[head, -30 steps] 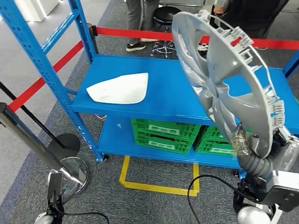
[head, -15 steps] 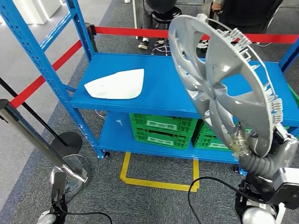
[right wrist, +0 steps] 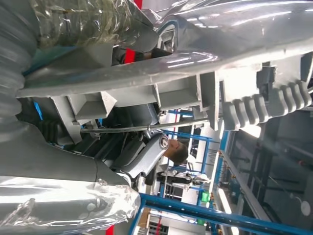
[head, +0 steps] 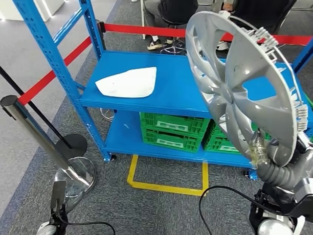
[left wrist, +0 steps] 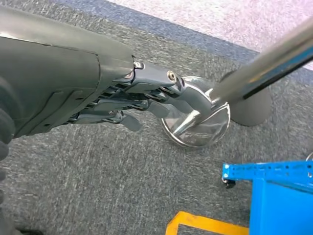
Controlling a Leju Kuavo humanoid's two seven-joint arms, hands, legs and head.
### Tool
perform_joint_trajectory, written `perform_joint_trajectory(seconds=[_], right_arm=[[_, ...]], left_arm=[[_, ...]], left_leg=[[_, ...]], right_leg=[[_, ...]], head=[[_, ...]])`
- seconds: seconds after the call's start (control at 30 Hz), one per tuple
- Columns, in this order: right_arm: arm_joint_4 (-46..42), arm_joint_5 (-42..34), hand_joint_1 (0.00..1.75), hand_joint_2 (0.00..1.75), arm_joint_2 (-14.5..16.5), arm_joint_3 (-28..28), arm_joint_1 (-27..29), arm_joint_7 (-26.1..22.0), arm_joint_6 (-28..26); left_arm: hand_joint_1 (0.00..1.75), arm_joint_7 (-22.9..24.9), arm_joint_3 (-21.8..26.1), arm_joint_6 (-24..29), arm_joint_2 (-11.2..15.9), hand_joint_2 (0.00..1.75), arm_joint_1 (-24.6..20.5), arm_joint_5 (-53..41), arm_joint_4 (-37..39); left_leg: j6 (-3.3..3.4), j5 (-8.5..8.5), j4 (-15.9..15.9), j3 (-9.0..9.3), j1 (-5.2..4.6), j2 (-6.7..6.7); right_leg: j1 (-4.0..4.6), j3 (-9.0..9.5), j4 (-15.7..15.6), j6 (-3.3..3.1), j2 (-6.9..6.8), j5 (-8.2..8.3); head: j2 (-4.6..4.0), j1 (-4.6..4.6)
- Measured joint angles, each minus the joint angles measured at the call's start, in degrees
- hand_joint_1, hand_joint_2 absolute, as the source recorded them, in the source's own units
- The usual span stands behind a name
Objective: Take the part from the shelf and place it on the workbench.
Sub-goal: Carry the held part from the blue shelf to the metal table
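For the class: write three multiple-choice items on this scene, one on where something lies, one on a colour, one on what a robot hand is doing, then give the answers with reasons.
1. Where does the white part lie?
A. on the floor
B. on the upper blue shelf
C. in a crate

2. What colour are the crates on the lower shelf?
A. green
B. red
C. yellow

3. What is the right robot hand doing?
A. hanging empty
B. resting on the shelf
C. holding the silver wheel cover

Answers: 1 B, it rests flat on the upper board. 2 A, both crates are green. 3 C, the cover's rim sits in that robot hand, raised in front of the shelf.
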Motion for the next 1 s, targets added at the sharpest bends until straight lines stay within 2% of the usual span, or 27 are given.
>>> perform_joint_trajectory(seconds=[0.1, 0.13, 0.17, 0.2, 0.27, 0.3, 0.33, 0.37, 0.43, 0.47, 0.5, 0.53, 0.6, 0.63, 0.67, 0.7, 0.77, 0.8, 0.83, 0.87, 0.93, 0.97, 1.0], right_arm=[[-0.2, 0.1, 1.75, 1.75, 0.0, -0.3, 0.2, 0.0, -0.1], [-0.2, 0.1, 1.75, 1.75, 0.0, -0.5, 0.4, 0.0, -0.1], [-0.2, 0.1, 1.75, 1.75, 0.0, -0.6, 0.5, 0.0, -0.1], [-0.2, 0.1, 1.75, 1.75, 0.0, -0.7, 0.6, 0.0, -0.1], [-0.4, 0.1, 1.75, 1.75, 0.0, -0.9, 0.6, 0.0, -0.1], [-0.6, 0.2, 1.75, 1.75, 0.0, -0.9, 0.6, 0.0, -0.1], [-0.8, 0.2, 1.75, 1.75, 0.0, -1.0, 0.7, 0.0, -0.1], [-1.0, 0.2, 1.75, 1.75, 0.0, -1.1, 0.7, 0.0, -0.2], [-1.3, 0.2, 1.75, 1.75, 0.0, -1.3, 0.8, 0.0, -0.3], [-1.4, 0.2, 1.75, 1.75, 0.0, -1.4, 0.9, 0.0, -0.3], [-1.5, 0.1, 1.75, 1.75, 0.0, -1.5, 1.0, -0.1, -0.3], [-1.6, 0.1, 1.75, 1.75, 0.0, -1.6, 1.1, -0.1, -0.3], [-1.7, 0.0, 1.75, 1.75, 0.0, -1.7, 1.2, -0.1, -0.3], [-1.7, 0.0, 1.75, 1.75, 0.0, -1.7, 1.3, -0.1, -0.3], [-1.7, 0.0, 1.75, 1.75, 0.0, -1.8, 1.4, -0.1, -0.3], [-1.7, -0.1, 1.75, 1.75, 0.0, -1.8, 1.5, -0.1, -0.3], [-1.7, -0.1, 1.75, 1.75, 0.0, -2.0, 1.5, -0.1, -0.3], [-1.7, -0.1, 1.75, 1.75, 0.0, -2.1, 1.5, -0.1, -0.3], [-1.8, -0.1, 1.75, 1.75, 0.0, -2.1, 1.5, -0.1, -0.3], [-1.8, -0.1, 1.75, 1.75, 0.0, -2.1, 1.5, -0.1, -0.3], [-1.8, -0.1, 1.75, 1.75, 0.0, -2.2, 1.6, -0.1, -0.3], [-1.8, -0.1, 1.75, 1.75, 0.0, -2.2, 1.7, -0.1, -0.3], [-1.9, -0.1, 1.75, 1.75, 0.0, -2.2, 1.7, -0.1, -0.3]], left_arm=[[0.0, 0.0, 0.0, 0.0, 0.0, 1.75, -0.1, 0.0, 0.0], [0.0, 0.0, 0.0, 0.0, 0.0, 1.75, -0.1, 0.0, 0.0], [0.0, 0.0, 0.0, 0.0, 0.0, 1.75, -0.1, 0.0, 0.0], [0.0, 0.0, 0.0, 0.0, 0.0, 1.75, 0.0, 0.0, 0.0], [0.0, 0.0, 0.0, 0.0, -0.1, 1.75, 0.0, 0.0, 0.0], [0.0, 0.0, 0.0, 0.0, -0.1, 1.75, -0.1, 0.0, 0.0], [0.0, 0.0, 0.0, 0.0, -0.1, 1.75, -0.1, 0.0, 0.0], [0.0, 0.0, 0.0, 0.0, -0.2, 1.75, -0.1, 0.0, 0.0], [0.0, 0.0, 0.0, 0.0, -0.2, 1.75, 0.0, 0.0, 0.0], [0.0, 0.0, -0.1, 0.0, -0.2, 1.75, 0.0, 0.0, 0.0], [0.0, 0.0, -0.1, 0.0, -0.1, 1.75, 0.0, 0.0, 0.0], [0.0, 0.0, -0.1, 0.0, -0.1, 1.75, 0.1, 0.0, 0.0], [0.0, 0.0, -0.1, 0.0, 0.0, 1.75, 0.1, 0.0, 0.0], [0.0, 0.0, -0.1, 0.0, 0.0, 1.75, 0.1, 0.0, 0.0], [0.0, 0.0, -0.1, 0.0, 0.0, 1.75, 0.1, 0.0, 0.0], [0.0, 0.0, -0.1, 0.0, 0.0, 1.75, 0.1, 0.0, 0.0], [0.0, 0.0, -0.1, 0.0, 0.1, 1.75, 0.0, 0.0, 0.0], [0.0, 0.0, -0.1, 0.0, 0.1, 1.75, -0.1, 0.0, 0.0], [0.0, 0.0, -0.1, 0.0, 0.1, 1.75, -0.2, 0.0, 0.0], [0.0, 0.0, -0.1, 0.0, 0.2, 1.75, -0.2, 0.0, 0.0], [0.0, 0.0, -0.1, 0.0, 0.2, 1.75, -0.2, 0.0, 0.0], [0.0, 0.0, -0.1, 0.0, 0.1, 1.75, -0.2, 0.0, 0.0], [0.0, 0.0, -0.1, 0.0, 0.1, 1.75, -0.2, 0.0, 0.0]], left_leg=[[0.55, 1.08, 0.0, -1.29, -0.02, 0.12], [0.55, 1.44, 0.0, -1.77, -0.09, 0.14], [0.51, 1.79, 0.0, -2.22, -0.15, 0.15], [0.45, 2.12, 0.0, -2.63, -0.19, 0.14], [0.18, 2.72, 0.0, -3.24, -0.3, 0.1], [-0.06, 3.01, 0.0, -3.48, -0.38, 0.09], [-0.35, 3.33, 0.0, -3.65, -0.43, 0.09], [-0.68, 3.67, 0.0, -3.79, -0.43, 0.09], [-1.37, 4.14, 0.0, -3.99, -0.32, 0.07], [-1.69, 3.62, 0.4, -4.23, -0.27, 0.03], [-1.99, 2.27, 1.6, -4.73, -0.22, -0.02], [-2.27, 0.04, 4.0, -5.57, -0.12, -0.06], [-2.81, -4.92, 11.2, -7.71, 0.1, -0.07], [-3.02, -6.35, 14.2, -8.31, 0.21, -0.07], [-3.15, -6.64, 15.5, -8.13, 0.29, -0.07], [-3.19, -5.9, 14.6, -6.94, 0.35, -0.06], [-2.94, -3.39, 7.7, -2.07, 0.38, -0.07], [-2.67, -2.57, 4.1, 0.26, 0.31, -0.09], [-2.38, -2.16, 1.5, 1.79, 0.18, -0.11], [-2.1, -2.14, 0.2, 2.38, 0.03, -0.14], [-1.43, -1.56, -0.2, 2.0, -0.13, -0.11], [-1.01, -1.11, -0.4, 1.77, -0.05, -0.02], [-0.52, -0.58, -0.7, 1.45, 0.05, 0.07]], right_leg=[[-0.19, -3.45, 10.2, 0.6, 0.01, -6.69], [-0.21, -3.96, 12.6, 0.71, 0.01, -7.7], [-0.2, -3.48, 13.1, 0.74, 0.01, -7.62], [-0.2, -1.83, 11.2, 0.66, 0.0, -6.56], [-0.11, 3.69, 3.0, 0.22, 0.0, -3.95], [0.0, 6.07, -0.7, -0.05, 0.0, -3.14], [0.13, 7.51, -3.1, -0.29, 0.01, -2.83], [0.27, 7.98, -4.0, -0.51, 0.03, -2.87], [0.26, 7.69, -4.2, -1.19, 0.01, -2.17], [0.17, 7.46, -4.3, -1.68, -0.04, -1.77], [0.05, 7.16, -4.5, -2.19, -0.11, -1.31], [-0.05, 6.76, -4.6, -2.61, -0.18, -0.83], [0.02, 5.63, -4.5, -2.99, -0.19, 0.0], [0.04, 4.99, -4.4, -2.99, -0.17, 0.41], [0.06, 4.33, -4.2, -2.93, -0.15, 0.75], [0.06, 3.68, -3.9, -2.81, -0.13, 1.02], [0.05, 2.59, -3.2, -2.5, -0.09, 1.41], [0.12, 2.14, -2.9, -2.26, -0.1, 1.6], [0.16, 1.82, -2.7, -1.96, -0.12, 1.83], [0.17, 1.57, -2.6, -1.6, -0.15, 2.11], [0.11, 1.31, -2.7, -0.8, -0.16, 2.8], [0.05, 0.95, -2.5, -0.47, -0.11, 2.6], [0.01, 0.37, -1.6, -0.18, -0.05, 1.57]], head=[[0.01, 0.21], [0.01, 0.2], [0.01, 0.2], [0.02, 0.21], [0.01, 0.21], [0.01, 0.15], [0.01, 0.16], [0.01, 0.13], [0.01, 0.16], [0.01, 0.09], [0.01, 0.01], [0.01, -0.07], [0.02, -0.19], [0.02, -0.17], [0.02, -0.18], [0.01, -0.19], [0.01, -0.2], [0.01, -0.16], [0.01, -0.15], [0.01, -0.19], [0.01, -0.28], [0.01, -0.29], [0.01, -0.17]])
